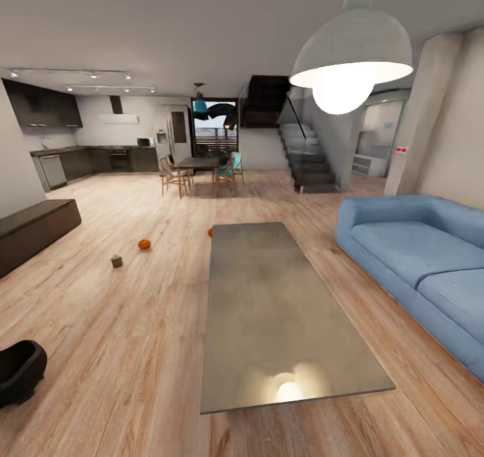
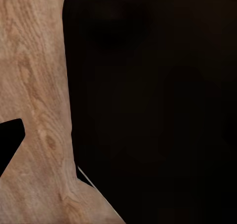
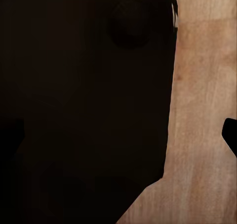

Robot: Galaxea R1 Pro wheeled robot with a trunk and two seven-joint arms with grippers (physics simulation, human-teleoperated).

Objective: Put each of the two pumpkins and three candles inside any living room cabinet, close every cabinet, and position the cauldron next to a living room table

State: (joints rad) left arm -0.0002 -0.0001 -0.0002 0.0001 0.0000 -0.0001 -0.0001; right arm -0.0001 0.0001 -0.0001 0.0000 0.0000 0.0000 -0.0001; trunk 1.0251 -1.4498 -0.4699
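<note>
Where the plank floor (image 1: 134,349) is nearest, the round black cauldron (image 1: 20,369) sits beside the long glossy grey table (image 1: 275,309). Farther off lie a squat candle (image 1: 117,261), two orange pumpkins (image 1: 144,244), then the dark wood cabinet (image 1: 33,232). Whether either gripper is wide or narrow cannot be told.

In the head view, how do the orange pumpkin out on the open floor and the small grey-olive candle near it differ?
Colour: the pumpkin is bright orange, the candle dull olive-grey. Shape: the pumpkin is a rounded, slightly flattened ball, the candle a squat, blocky stub. Position: the pumpkin lies farther from the camera, the candle nearer and to its left. Both are tiny, sit apart on the wood floor, left of the grey table.
</note>
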